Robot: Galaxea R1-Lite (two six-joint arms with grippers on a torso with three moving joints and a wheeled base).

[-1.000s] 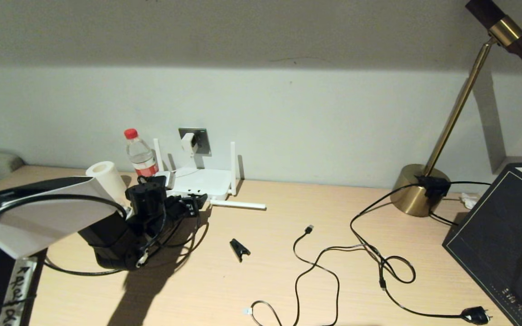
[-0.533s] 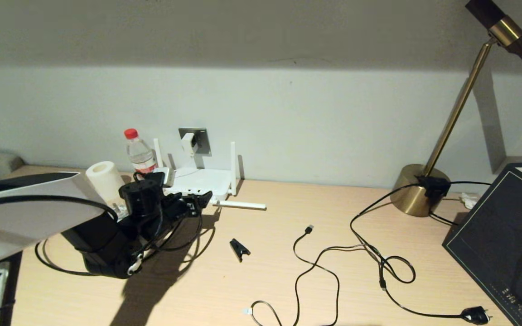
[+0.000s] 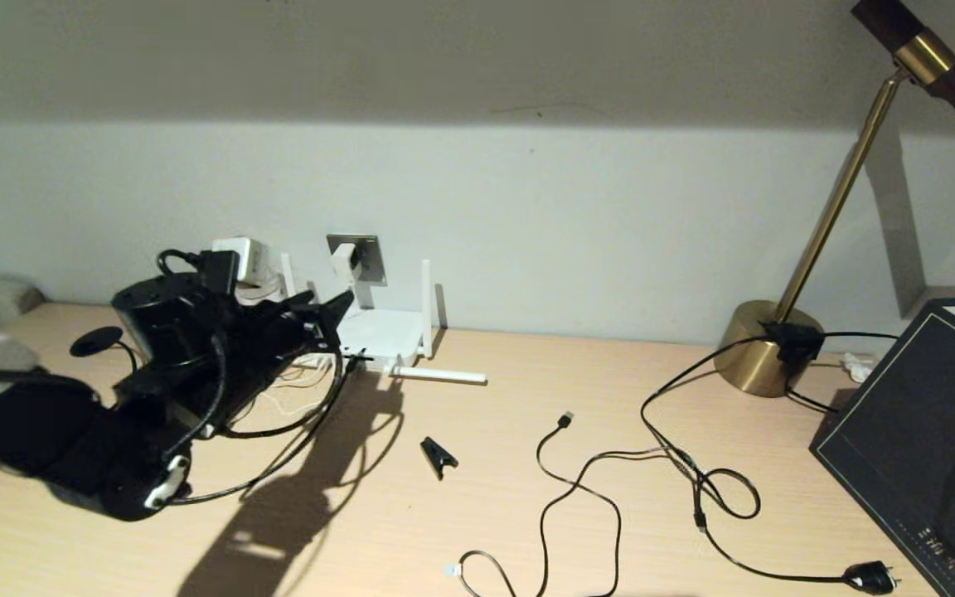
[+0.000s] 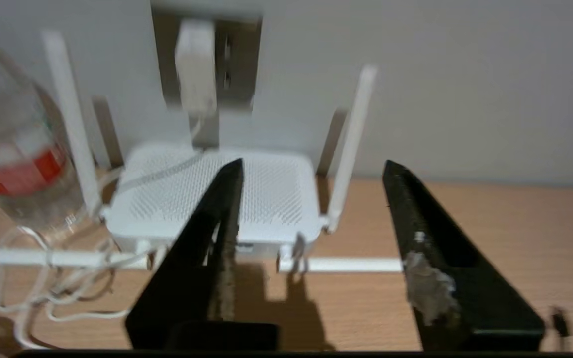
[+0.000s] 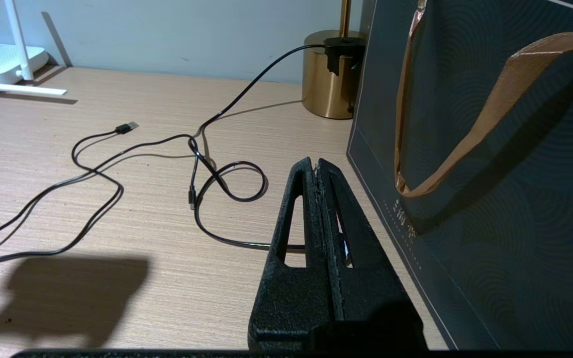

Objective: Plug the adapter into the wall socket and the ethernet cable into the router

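Note:
The white adapter (image 3: 346,259) sits plugged into the grey wall socket (image 3: 368,251), and its thin cord drops to the white router (image 3: 382,332) below. A black ethernet cable end (image 3: 353,359) sits at the router's front port edge; the head view shows its small plug (image 4: 296,248) there. The cable's black disc (image 3: 94,341) lies at the far left. My left gripper (image 3: 330,308) hovers open and empty above the router's near left corner (image 4: 314,166). My right gripper (image 5: 315,162) is shut on nothing, high over the table beside a dark bag.
A water bottle (image 4: 18,159) stands left of the router. A black clip (image 3: 438,456), a USB-tipped cable (image 3: 564,420) and a mains-plug cable (image 3: 869,576) lie mid-table. A brass lamp base (image 3: 766,348) and a dark paper bag (image 3: 925,414) stand at the right.
My left arm has risen and drawn back to the left, lifting the gripper from the router's front edge. The bottle and paper roll are now hidden behind it; the black disc shows.

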